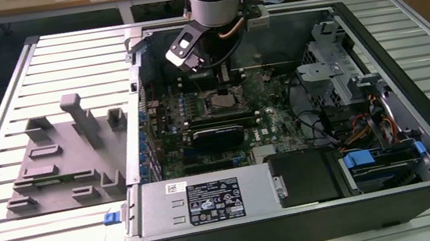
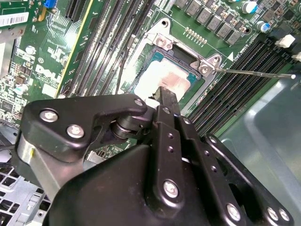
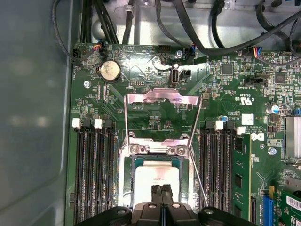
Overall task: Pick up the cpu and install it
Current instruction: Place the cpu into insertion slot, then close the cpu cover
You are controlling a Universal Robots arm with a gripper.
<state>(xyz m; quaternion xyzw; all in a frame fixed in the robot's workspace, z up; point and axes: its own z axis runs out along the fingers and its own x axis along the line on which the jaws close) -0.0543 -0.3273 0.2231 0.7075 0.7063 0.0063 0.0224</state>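
The cpu (image 3: 157, 175), a pale silver square, lies flat inside the motherboard socket (image 3: 126, 174); it shows again in the second wrist view (image 2: 162, 77). My gripper (image 3: 162, 194) hangs just above the chip's near edge with its two black fingers pressed together, nothing visible between them. In the second wrist view the fingertips (image 2: 167, 96) sit over the chip's edge. The socket's metal load plate (image 3: 162, 98) stands flipped open. In the exterior view the gripper (image 1: 222, 80) reaches down into the open computer case above the socket (image 1: 219, 100).
The thin socket lever (image 2: 254, 73) sticks out beside the socket. Memory slots (image 3: 91, 169) flank it on both sides. A grey moulded fixture tray (image 1: 68, 161) lies on the table at the exterior view's left. The power supply (image 1: 202, 202), drive cage (image 1: 335, 70) and cables crowd the case.
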